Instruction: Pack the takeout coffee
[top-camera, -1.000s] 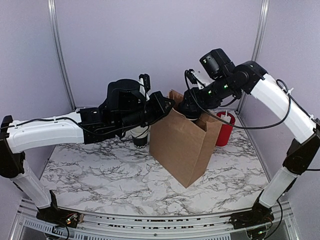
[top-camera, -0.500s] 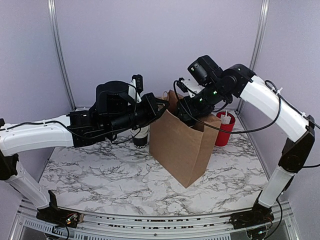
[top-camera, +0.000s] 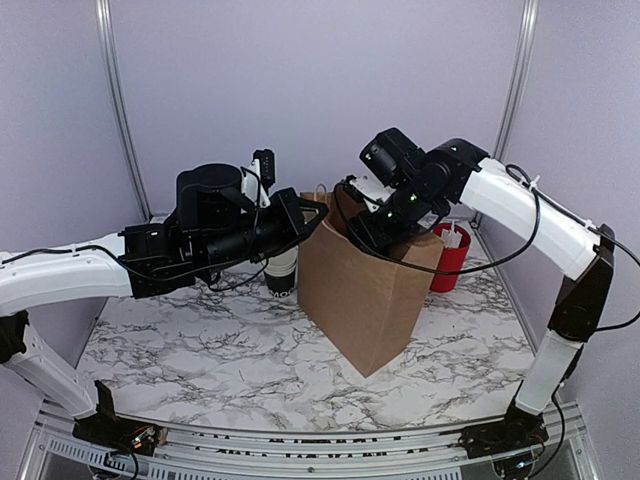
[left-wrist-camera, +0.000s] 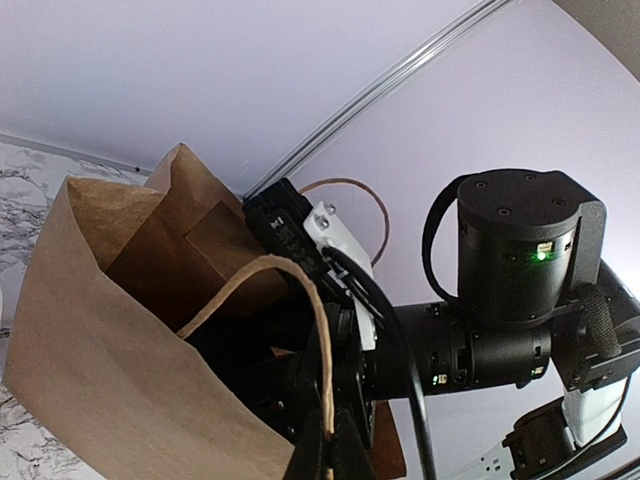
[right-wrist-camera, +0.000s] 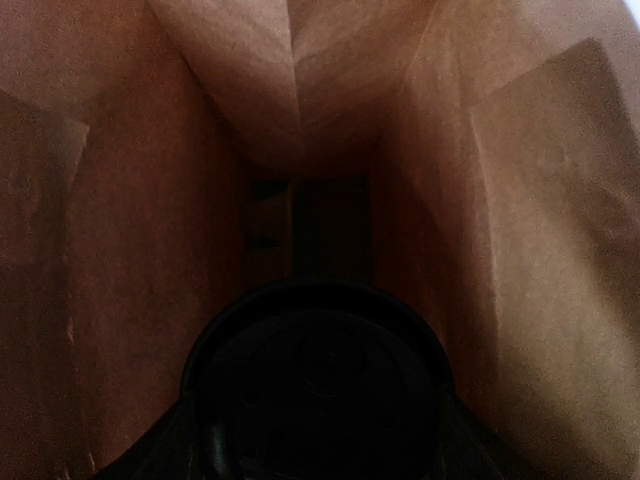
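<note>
A white counter (top-camera: 200, 350) with grey marble veining is being used as the base of the scene. Two white-and-black robot arms are being stretched over it from the near edge: the left arm (top-camera: 70, 275) is being reached in from the left, and the right arm (top-camera: 520, 210) is being bent down from the right.

An upright brown paper bag (top-camera: 365, 300) is being kept open-mouthed at the middle of the counter, between the two arms. Its near twisted-paper handle (left-wrist-camera: 300, 275) is being pinched by the left fingers (left-wrist-camera: 345, 450), which are being pressed fully closed on it at the bag's left upper edge.

The right fingers (right-wrist-camera: 190, 450) are being lowered inside the mouth of the bag and are being spread around the takeout coffee (right-wrist-camera: 315, 390), a small black cup topped by a round black plastic lid. In the right wrist view only the lid is being shown, gripped between the fingers, with the bag's brown walls all around it and the bag's dark floor beyond.

A taller red cylinder (top-camera: 450, 262) is being left standing on the counter just right of the bag, at the far side. A small stack of black cups with white rims (top-camera: 283, 270) is being left standing just left of the bag, under the left arm.
</note>
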